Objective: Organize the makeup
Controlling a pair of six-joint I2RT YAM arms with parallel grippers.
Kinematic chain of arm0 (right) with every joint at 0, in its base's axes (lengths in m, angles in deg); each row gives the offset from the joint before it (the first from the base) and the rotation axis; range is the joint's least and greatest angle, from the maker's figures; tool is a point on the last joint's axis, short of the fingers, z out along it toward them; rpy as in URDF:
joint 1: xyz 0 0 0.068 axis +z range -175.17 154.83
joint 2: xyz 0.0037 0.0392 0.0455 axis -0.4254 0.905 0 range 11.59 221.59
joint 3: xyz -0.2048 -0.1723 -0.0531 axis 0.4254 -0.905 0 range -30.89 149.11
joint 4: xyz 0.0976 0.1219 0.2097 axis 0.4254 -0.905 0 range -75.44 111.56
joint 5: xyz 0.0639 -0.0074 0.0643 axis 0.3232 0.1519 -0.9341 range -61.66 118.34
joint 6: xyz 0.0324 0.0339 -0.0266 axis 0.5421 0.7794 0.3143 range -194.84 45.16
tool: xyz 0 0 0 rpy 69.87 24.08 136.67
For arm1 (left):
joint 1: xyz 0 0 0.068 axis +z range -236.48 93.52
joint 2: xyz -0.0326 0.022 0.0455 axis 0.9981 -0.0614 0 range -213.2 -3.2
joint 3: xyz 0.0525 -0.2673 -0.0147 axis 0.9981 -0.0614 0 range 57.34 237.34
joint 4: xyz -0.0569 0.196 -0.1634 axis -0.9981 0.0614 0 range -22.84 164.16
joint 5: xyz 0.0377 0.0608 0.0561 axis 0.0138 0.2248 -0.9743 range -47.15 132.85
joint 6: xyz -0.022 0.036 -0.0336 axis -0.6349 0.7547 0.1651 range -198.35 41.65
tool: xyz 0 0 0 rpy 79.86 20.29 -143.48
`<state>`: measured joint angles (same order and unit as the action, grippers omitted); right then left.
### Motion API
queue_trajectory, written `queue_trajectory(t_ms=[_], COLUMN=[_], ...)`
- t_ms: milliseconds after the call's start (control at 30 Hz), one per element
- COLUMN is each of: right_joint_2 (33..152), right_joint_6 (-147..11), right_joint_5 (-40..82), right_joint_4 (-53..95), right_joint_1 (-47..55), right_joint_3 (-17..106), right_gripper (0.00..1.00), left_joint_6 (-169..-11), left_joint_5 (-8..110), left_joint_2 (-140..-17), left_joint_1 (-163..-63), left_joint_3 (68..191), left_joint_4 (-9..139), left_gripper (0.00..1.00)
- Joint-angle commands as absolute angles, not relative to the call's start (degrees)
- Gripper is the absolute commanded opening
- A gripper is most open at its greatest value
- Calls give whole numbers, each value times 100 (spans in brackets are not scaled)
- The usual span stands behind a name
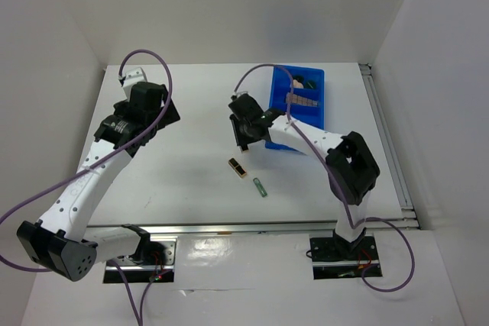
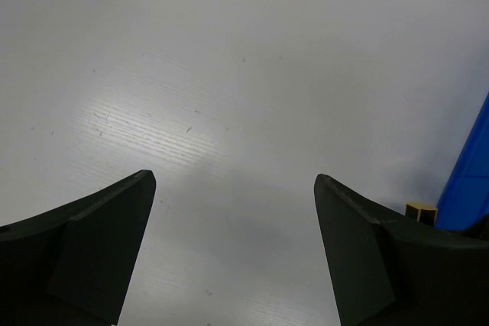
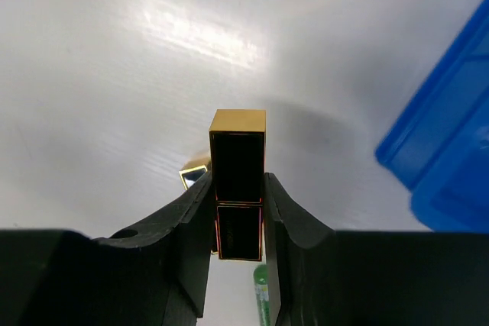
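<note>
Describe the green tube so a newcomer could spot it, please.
Find the blue bin at the table's far edge, just right of centre. Nearer the arm bases lie two small items. The tube is the right-hand one: slim and green, not the black-gold lipstick.

The left gripper [image 2: 233,188] is held with fingers spread wide, its arm reached forward; the right gripper [image 3: 238,198] is clamped around a black-gold lipstick [image 3: 238,146].

No writing, brand or number can be read on the lipstick [image 3: 238,188], green tube [image 1: 261,187], blue bin [image 3: 447,143] or bench [image 1: 191,181].
</note>
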<state>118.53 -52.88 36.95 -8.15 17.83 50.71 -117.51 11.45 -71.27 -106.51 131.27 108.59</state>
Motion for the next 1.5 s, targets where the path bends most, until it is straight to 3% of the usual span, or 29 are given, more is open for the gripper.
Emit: queue_trajectory(t_ms=[0, 233, 600, 767, 1100, 1167, 1367, 1467], right_joint_2=[11268, 10819, 10748, 10993, 11443, 11513, 11636, 11584], right_joint_6=[-5882, -6587, -6640, -6508, -6403, -6403, -6350, -6350], right_joint_5=[4397, 5154, 4777, 4777, 4715, 4715, 4663, 4663], right_joint_4=[-823, -261, 179, 179, 179, 179, 64, -41], right_joint_1=[1729, 851, -267, -320, -320, -320, -320, -320], right_joint_3=[5560, 5112, 4206, 4153, 4224, 4276, 4382, 4540], right_gripper=[13, 12, 12, 23, 27, 40, 52, 52], left_joint_6=[-11676, -11676, -11623, -11570, -11570, -11570, -11570, -11570], left_joint_5=[1138, 1138, 1138, 1138, 1138, 1086, 1086, 1086], left_joint_2=[-7122, -7122, -7175, -7228, -7176, -7175, -7122, -7122], left_joint_1=[-10626, -10626, -10626, -10626, -10626, -10626, -10626, -10626], left_joint_3=[13240, 13240, 13345, 13398, 13398, 13398, 13337, 13337], left_joint_4=[10706, 10706, 10706, 10706, 10706, 10706, 10706, 10706], left_gripper=[99, 99, 99, 99, 99, 99, 99, 99])
